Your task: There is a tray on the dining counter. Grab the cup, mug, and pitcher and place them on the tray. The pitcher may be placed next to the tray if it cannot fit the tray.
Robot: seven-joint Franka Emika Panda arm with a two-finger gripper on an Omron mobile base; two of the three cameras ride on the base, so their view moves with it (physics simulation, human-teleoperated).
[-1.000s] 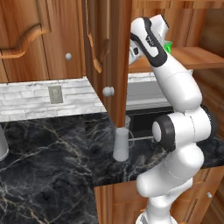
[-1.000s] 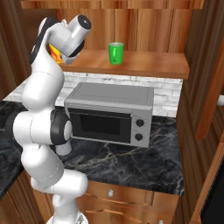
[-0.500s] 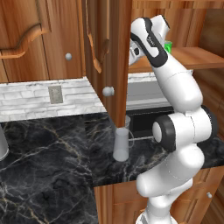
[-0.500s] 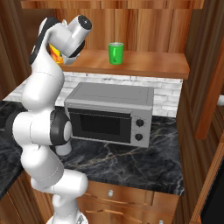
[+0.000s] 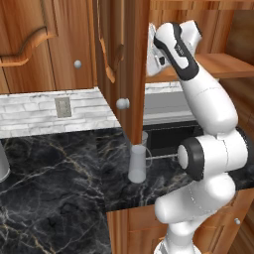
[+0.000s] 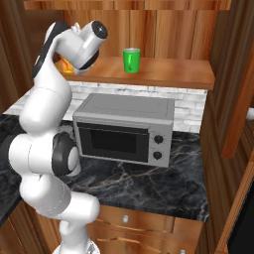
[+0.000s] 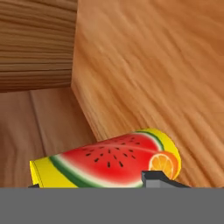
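Observation:
A yellow cup [image 7: 109,162] printed with watermelon and orange slices lies across the bottom of the hand view, on the wooden shelf [image 6: 163,74] above the microwave. My gripper [image 7: 97,183] is shut on it, one fingertip [image 7: 162,179] at each end of its body. From the right base view the gripper [image 6: 62,67] is at the shelf's left end, with a bit of the cup [image 6: 64,64] showing. A green mug [image 6: 131,60] stands further right on the shelf. A pale grey cylinder, seemingly the pitcher [image 5: 137,163], stands on the black marble counter [image 5: 59,178]. The tray is out of view.
A silver microwave [image 6: 124,129] sits under the shelf. An open wooden cabinet door [image 5: 121,64] hangs just left of the hand. Cabinet walls close in the shelf's corner. A grey object [image 5: 2,166] is cut off by the left edge.
The arm has stayed at the shelf's left end. The wrist has shifted slightly and now covers the green mug in the left base view.

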